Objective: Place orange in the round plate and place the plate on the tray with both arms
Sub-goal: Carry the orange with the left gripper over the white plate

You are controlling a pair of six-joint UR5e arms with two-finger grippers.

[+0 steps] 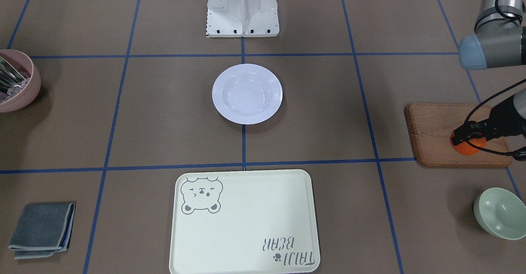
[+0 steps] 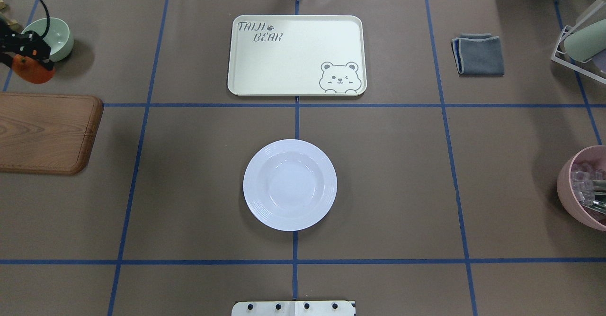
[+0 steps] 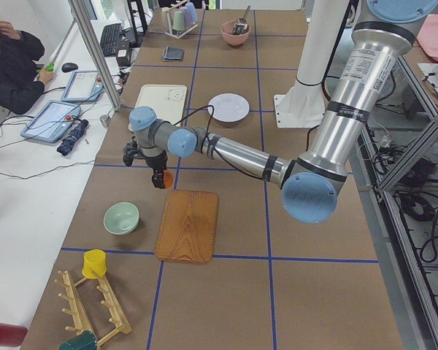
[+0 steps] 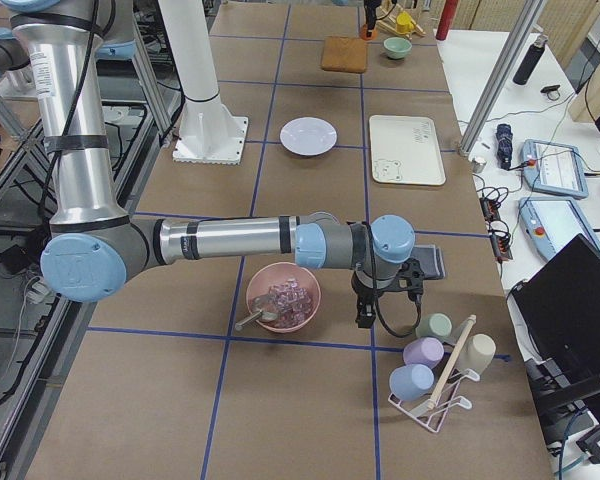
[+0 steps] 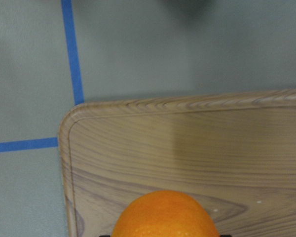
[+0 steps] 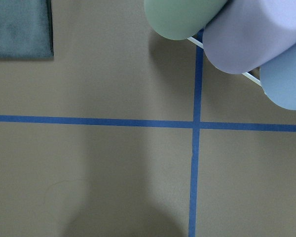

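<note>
The orange point(image 1: 468, 147) hangs above the near corner of a wooden board, and my left gripper point(image 1: 467, 139) is shut on it. In the overhead view the orange point(image 2: 33, 70) sits at the far left edge under the black fingers. It fills the bottom of the left wrist view point(image 5: 165, 216). The round plate point(image 1: 247, 93) point(image 2: 289, 185) lies empty at mid-table. The cream tray point(image 1: 246, 224) point(image 2: 303, 55) is beyond it, bare. My right gripper point(image 4: 364, 318) shows only in the exterior right view, low over the table beside a pink bowl; it is open.
The wooden board point(image 2: 42, 133) lies at the robot's left, with a pale-green bowl point(image 2: 54, 34) behind it. A pink bowl point(image 2: 584, 188) of clear pieces, a grey cloth point(image 2: 478, 54) and a cup rack point(image 4: 435, 365) are on the right. A person point(image 3: 14, 65) sits beside the table.
</note>
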